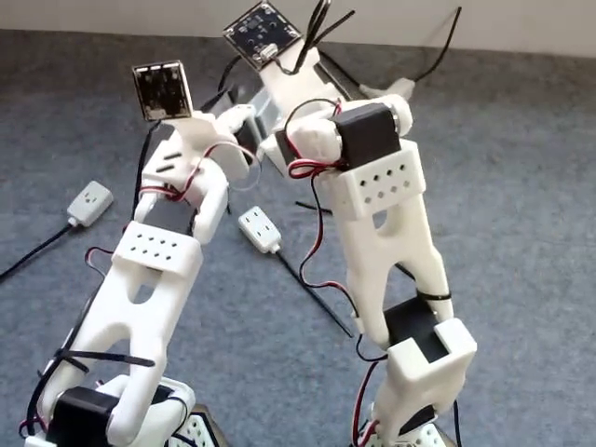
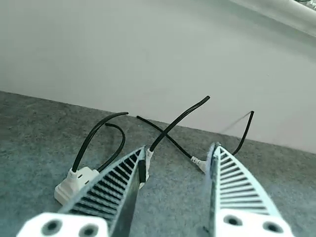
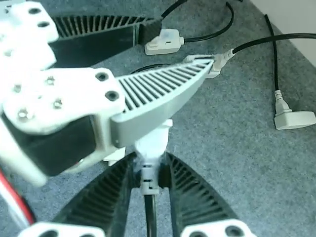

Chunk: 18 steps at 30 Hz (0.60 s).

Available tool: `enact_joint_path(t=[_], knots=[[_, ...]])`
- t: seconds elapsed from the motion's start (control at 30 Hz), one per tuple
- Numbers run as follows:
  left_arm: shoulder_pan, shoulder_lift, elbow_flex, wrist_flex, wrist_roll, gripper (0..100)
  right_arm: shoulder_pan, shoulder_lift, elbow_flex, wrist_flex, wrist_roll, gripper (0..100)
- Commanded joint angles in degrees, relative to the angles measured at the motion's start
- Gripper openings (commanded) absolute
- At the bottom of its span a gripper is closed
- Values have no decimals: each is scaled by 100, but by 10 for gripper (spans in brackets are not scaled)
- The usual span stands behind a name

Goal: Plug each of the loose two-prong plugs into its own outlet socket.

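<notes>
My right gripper [image 3: 150, 170] is shut on a white two-prong plug [image 3: 154, 140], its black cord running back between the fingers. Just beyond that plug, my left gripper [image 2: 178, 148] stands open with nothing between its ribbed fingers [image 3: 163, 91]. A white outlet socket [image 2: 74, 180] on a black cord lies beside one left finger; the same or another socket [image 3: 163, 42] lies at the far finger's tip. Plugs sit in sockets on the grey carpet farther out. Two more outlet sockets [image 1: 260, 229] [image 1: 90, 202] lie near the arms.
Black cords [image 2: 177, 121] cross and loop over the carpet toward a pale wall [image 2: 148, 49]. A cord [image 1: 317, 298] runs between both arm bases. Both arms [image 1: 149, 270] [image 1: 391, 233] lean close together over the far part of the carpet.
</notes>
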State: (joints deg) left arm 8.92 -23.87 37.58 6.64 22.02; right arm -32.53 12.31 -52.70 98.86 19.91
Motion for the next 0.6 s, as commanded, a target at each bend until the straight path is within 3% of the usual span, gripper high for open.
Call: enact_joint_path(t=[0.0,0.43,0.57], knots=[[84,-145,215,-70,-44,227,-13,-321,-57,215,0,33],[136,-145,497,-79,-44,227,-22,-321,-22,215,0,33],[-233,-154,453,-105,-44,227,-13,-303,-22,215,26,33]])
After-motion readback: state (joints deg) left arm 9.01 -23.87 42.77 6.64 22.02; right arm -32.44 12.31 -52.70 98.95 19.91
